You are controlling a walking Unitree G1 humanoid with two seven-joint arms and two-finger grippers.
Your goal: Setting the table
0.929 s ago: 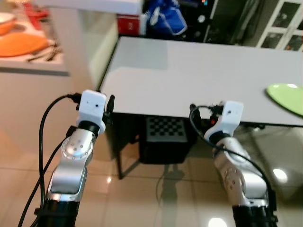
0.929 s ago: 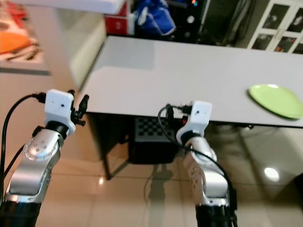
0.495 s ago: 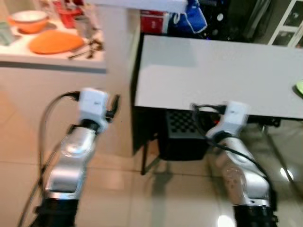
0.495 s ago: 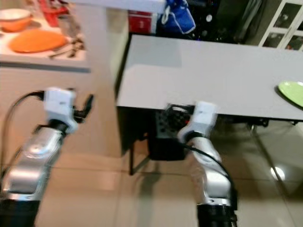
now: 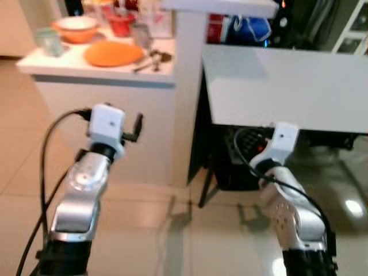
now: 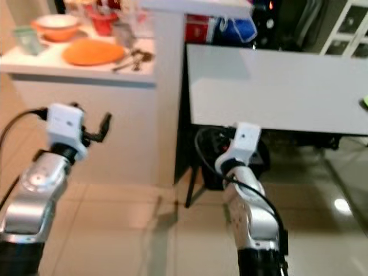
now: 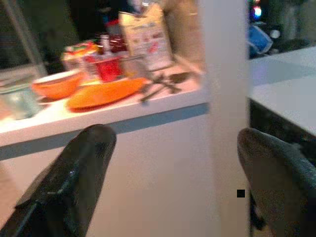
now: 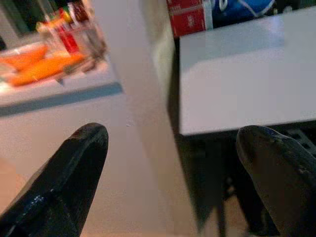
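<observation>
Silver arms raised over a beige tiled floor (image 5: 144,230), both short of the furniture. Left claw (image 7: 173,173) held in the air, black fingers (image 7: 79,168) spread wide apart, nothing between them. Right claw (image 8: 168,177) likewise spread wide and empty, fingers (image 8: 74,168) well apart. Facing the left claw, the white front of a counter; beyond and above it, a white tabletop (image 5: 69,66) carrying the table things. Nearest its edge, ahead and slightly right of the left claw, dark cutlery (image 5: 150,58) lying loose. Just left of the cutlery, a flat orange plate (image 5: 113,53). Further back and left, an orange bowl with a pale inside (image 5: 73,27); left of that, a pale green cup (image 5: 47,41). Behind the plate, a red container (image 5: 119,16), a clear glass (image 7: 132,64) and a printed paper packet (image 7: 148,34), blurred. Right of the counter, a white pillar (image 5: 190,86) between the two claws' lines of sight. Ahead of the right claw, the edge of a grey tabletop (image 5: 287,86), with a dark box and cables in the shade below it (image 5: 241,161). At the far end, a red box (image 8: 187,17) and a blue bag (image 5: 253,27) against a dark background.
</observation>
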